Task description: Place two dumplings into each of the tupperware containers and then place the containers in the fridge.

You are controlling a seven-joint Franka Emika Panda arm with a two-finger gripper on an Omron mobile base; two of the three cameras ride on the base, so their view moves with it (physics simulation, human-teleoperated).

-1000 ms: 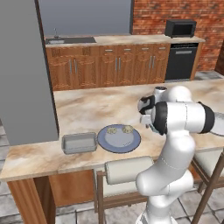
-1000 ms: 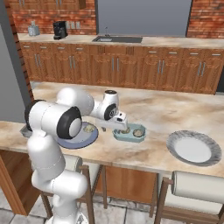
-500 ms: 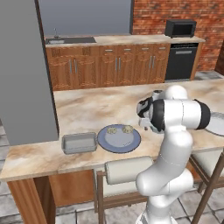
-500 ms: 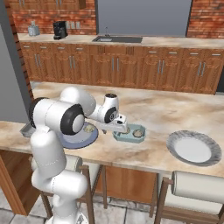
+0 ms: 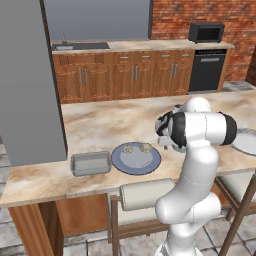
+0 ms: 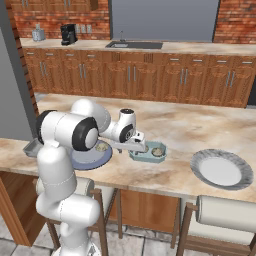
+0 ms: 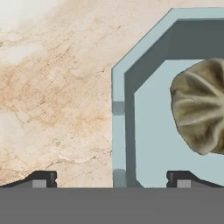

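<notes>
Right now the end effector (image 7: pixel 112 178) hangs low over the desk (image 7: pixel 52 87), and its two dark tips stand wide apart with nothing between them. One tip sits over the bare desk and the other sits over the pale teal tub (image 7: pixel 120 109). The tub's rim runs right up the middle between the tips.

Two dumplings (image 7: pixel 199 107) already lie inside the teal tub, one of them off to the right in the hand view. The tub needs no more.

Two more dumplings (image 5: pixel 136 148) wait on the round blue-grey plate (image 5: pixel 135 162). From the right base view, that plate is just beside the teal tub, on the side the arm reaches in from. But I think the end effector must go down and grip the teal tub's rim.

The grey tub (image 5: pixel 91 163) sits just past the plate, farther from the end effector. It looks like it has no dumplings yet.
</notes>
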